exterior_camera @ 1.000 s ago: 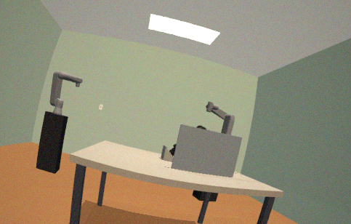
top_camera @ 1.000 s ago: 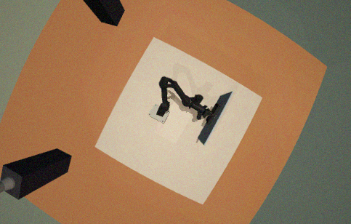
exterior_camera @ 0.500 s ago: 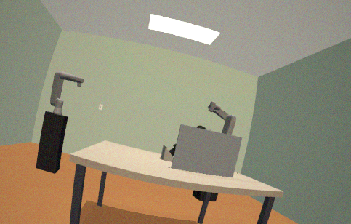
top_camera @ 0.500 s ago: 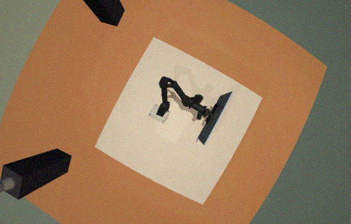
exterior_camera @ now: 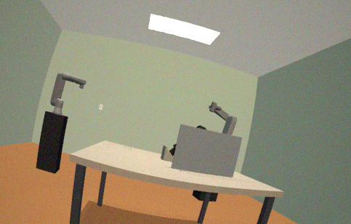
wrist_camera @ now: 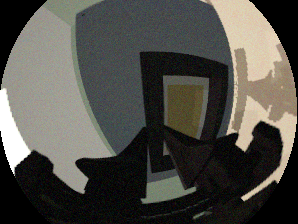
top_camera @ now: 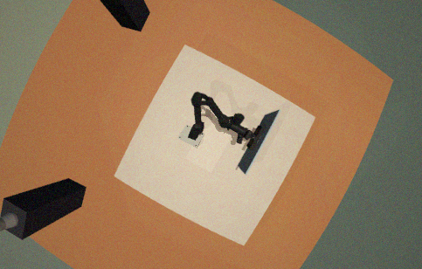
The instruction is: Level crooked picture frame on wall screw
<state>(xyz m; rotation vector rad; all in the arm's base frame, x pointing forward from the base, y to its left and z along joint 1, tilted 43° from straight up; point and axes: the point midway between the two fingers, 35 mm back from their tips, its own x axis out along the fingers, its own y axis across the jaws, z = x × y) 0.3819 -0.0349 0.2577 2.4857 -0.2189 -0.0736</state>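
Note:
The picture frame (wrist_camera: 151, 90) has a black border, a grey inner mat and an olive picture. It is in front of the upright blue-grey panel (wrist_camera: 110, 65) (top_camera: 271, 120) (exterior_camera: 209, 150). The wrist view lies sideways, with the ceiling light to the left and the table to the right. My gripper (wrist_camera: 153, 128) (top_camera: 254, 138) is shut on the frame's border, at the left side in the wrist view. The screw and the notched strip are hidden. The exterior view shows only the panel's back. I cannot tell exactly how far the frame tilts.
The panel stands on the pale table (top_camera: 169, 175) (exterior_camera: 122, 164). The arm's base is on a light plate (top_camera: 184, 136) in front of the panel. Black pedestals (top_camera: 46, 207) (exterior_camera: 52, 142) with grey arms stand on the floor beyond the table.

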